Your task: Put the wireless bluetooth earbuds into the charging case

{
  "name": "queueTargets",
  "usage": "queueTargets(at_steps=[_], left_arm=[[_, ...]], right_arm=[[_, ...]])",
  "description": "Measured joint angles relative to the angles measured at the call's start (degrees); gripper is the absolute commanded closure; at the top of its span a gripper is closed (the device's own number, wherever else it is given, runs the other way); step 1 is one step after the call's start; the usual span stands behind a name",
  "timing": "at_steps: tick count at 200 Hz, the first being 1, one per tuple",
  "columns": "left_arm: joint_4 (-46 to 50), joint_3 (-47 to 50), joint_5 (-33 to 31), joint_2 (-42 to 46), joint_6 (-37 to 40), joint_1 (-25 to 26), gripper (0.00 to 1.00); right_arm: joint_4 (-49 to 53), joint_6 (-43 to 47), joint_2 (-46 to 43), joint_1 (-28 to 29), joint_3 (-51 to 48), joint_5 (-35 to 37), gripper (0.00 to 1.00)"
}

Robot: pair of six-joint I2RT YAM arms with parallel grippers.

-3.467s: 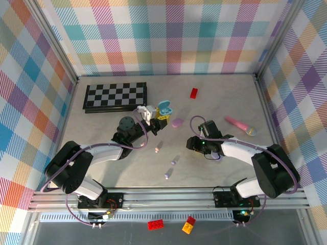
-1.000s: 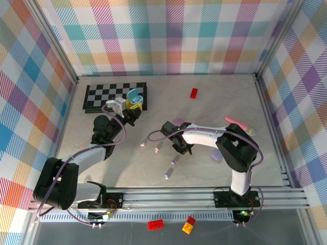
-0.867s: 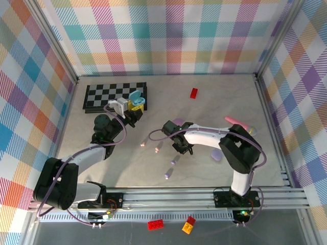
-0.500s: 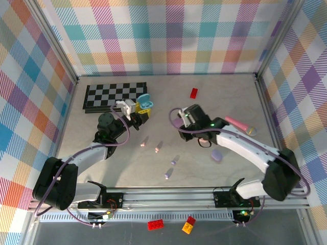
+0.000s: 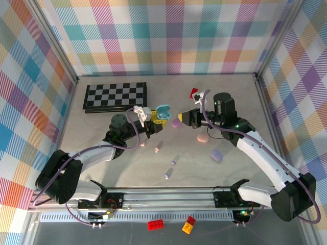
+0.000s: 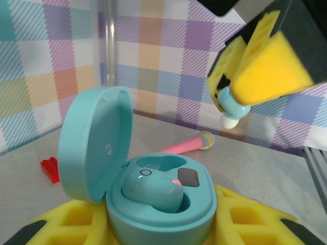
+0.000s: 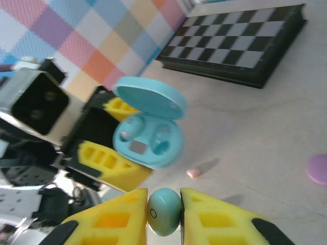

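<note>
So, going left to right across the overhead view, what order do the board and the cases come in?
Chessboard → open teal case → lilac case → pink case → purple case.

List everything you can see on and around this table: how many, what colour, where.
checkerboard: one, black and white, far left of the table.
red brick: one, red, far middle.
toy microphone: one, pink, beyond the case.
oval cases: three, two purple, one pink, mid-table, shut.
loose earbuds: four, pink and purple, near middle.
stray bricks: two, red and red-yellow, outside the near rail.
open charging case: one, teal, in the left claw.
seated earbud: one, teal, inside that case.
held earbud: one, teal, in the right claw.
left claw: yellow pads, shut on the case.
right claw: yellow pads, shut on the bud.
</note>
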State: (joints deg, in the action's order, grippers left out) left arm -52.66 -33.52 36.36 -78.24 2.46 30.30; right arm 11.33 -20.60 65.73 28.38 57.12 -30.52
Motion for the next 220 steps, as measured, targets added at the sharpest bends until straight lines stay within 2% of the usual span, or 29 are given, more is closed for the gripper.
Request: queueTargets(at_steps=[33,70,105,220], left_arm=[[0.11,-1.33,2.49,-0.72,0.70,1.27,0.69],[3.28,-2.32,4.02,-0.37,3.52,2.69,0.69],[6.03,-2.32,4.33,0.68,5.25,2.95,0.69],[6.05,-2.32,4.57,0.90,5.97,2.95,0.69]], right_arm=[[-1.27,-1.27,0.94,-0.04,0.48,-6.29,0.80],[-1.97,-1.68,3.10,-0.04,1.33,-9.16,0.80],[-2.38,-1.68,4.35,-0.04,1.51,-9.64,0.80],[-2.25,-1.07,6.23,-0.04,1.51,-8.28,0.79]])
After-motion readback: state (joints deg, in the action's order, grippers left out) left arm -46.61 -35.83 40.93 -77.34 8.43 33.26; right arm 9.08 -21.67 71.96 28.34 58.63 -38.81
